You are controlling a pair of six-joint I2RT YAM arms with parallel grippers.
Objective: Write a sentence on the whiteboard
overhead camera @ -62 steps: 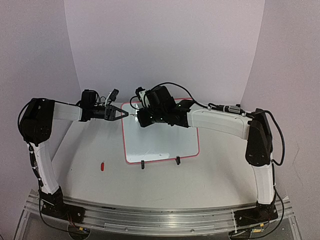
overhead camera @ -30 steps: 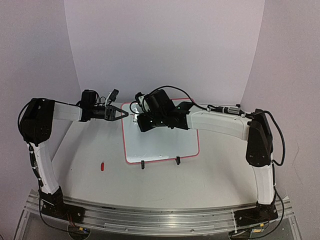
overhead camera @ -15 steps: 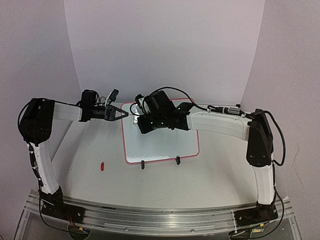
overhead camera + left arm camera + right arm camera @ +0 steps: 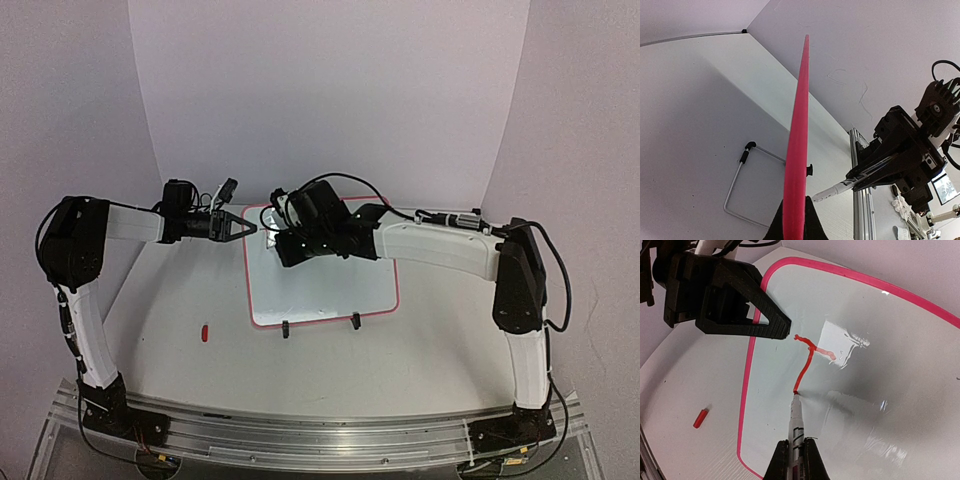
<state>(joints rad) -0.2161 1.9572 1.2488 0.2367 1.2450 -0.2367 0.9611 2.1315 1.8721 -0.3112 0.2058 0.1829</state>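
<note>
The whiteboard [image 4: 330,290] stands propped up mid-table, white with a red-pink frame [image 4: 797,150]. My left gripper [image 4: 250,229] is shut on the frame's left edge, and its fingertips [image 4: 810,227] pinch that edge at the bottom of the left wrist view. My right gripper [image 4: 796,452] is shut on a white marker [image 4: 796,422]. The marker's tip touches the board [image 4: 865,405] at the lower end of a T-shaped red stroke [image 4: 807,360], the only part of the sentence that shows. From above, the right gripper [image 4: 283,245] hangs over the board's upper left corner.
A small red marker cap [image 4: 204,332] lies on the table left of the board, and shows in the right wrist view as the cap [image 4: 700,418]. Two black clip feet [image 4: 285,327] sit on the board's near edge. Curved white walls close in the back.
Over two seconds the right wrist has turned and shifted slightly left over the board's upper left corner. In the last half second it barely moves. The left arm holds still.
</note>
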